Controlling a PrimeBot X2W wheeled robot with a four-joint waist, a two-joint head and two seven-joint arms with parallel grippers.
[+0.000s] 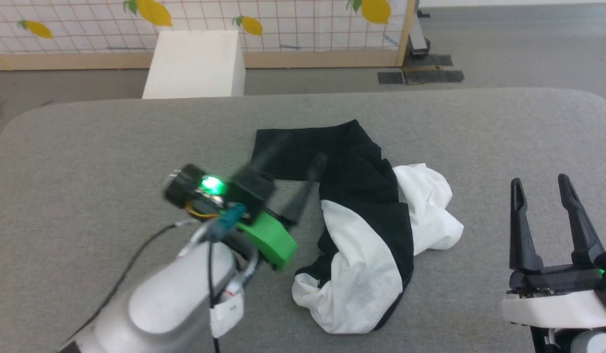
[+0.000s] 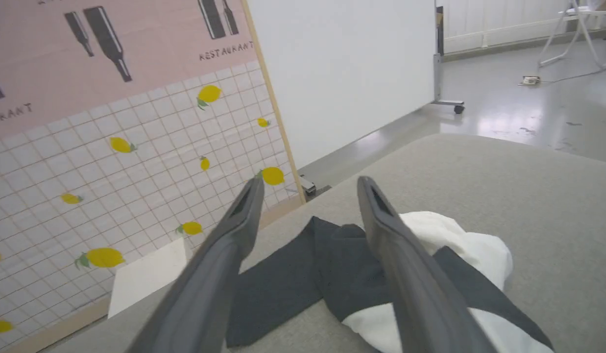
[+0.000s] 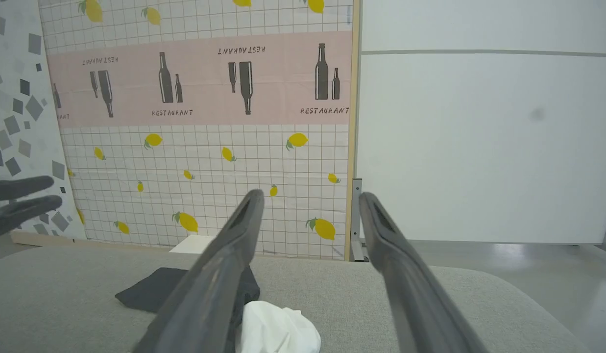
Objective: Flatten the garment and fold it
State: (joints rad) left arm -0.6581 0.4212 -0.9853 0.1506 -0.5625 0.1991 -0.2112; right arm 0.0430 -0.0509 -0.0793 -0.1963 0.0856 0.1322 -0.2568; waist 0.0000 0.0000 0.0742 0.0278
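Left fingers (image 2: 224, 255) are spread wide and empty, poised over the black sleeve of the garment (image 1: 366, 245), which lies crumpled between and beyond them on the table (image 1: 87, 147). Right fingers (image 1: 521, 225) are likewise parted, gripping nothing, with the garment well to their left. The pink wall band (image 3: 205, 83) ahead reads "RESTAURANT".

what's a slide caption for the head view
Open left gripper at the crumpled shirt; right gripper open beside it.
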